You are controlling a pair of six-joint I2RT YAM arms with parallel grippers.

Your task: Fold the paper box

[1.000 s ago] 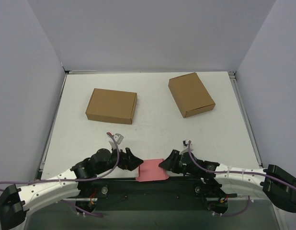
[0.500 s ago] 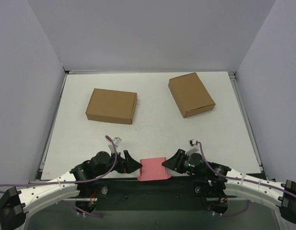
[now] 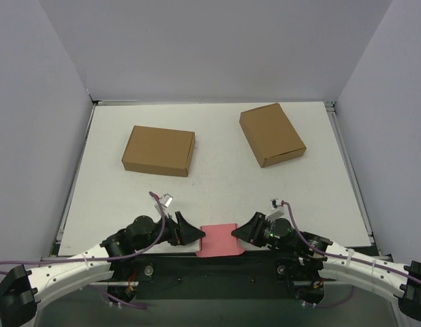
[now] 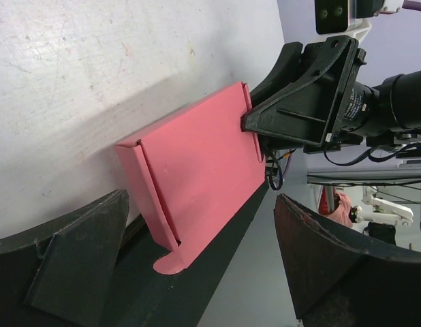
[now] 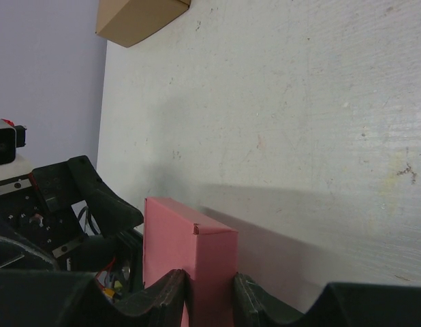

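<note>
Bottom centre of the top view: the paper box (image 3: 219,240) is held up over the near edge of the table (image 3: 217,194), its near side overhanging the dark strip in front. The right gripper (image 3: 239,233) is clamped on the box's right end; in the right wrist view its fingers (image 5: 171,294) pinch the pink card from both sides. The left gripper (image 3: 191,231) stands with jaws spread wide just off the box's left end, and I cannot see it touching the card. In the left wrist view a narrow side flap is creased up and a rounded tab (image 4: 171,262) sticks out loose at the lower end, so my reading is that closing this end is the step in hand. To do it well: keep the right clamp firm as the anchor, bring the left fingers in square to the crease, and push on the flap, not the broad panel, which looks thin enough to buckle. Farther back, two brown boxes (image 3: 159,150) (image 3: 272,134) sit well apart from the work.
</note>
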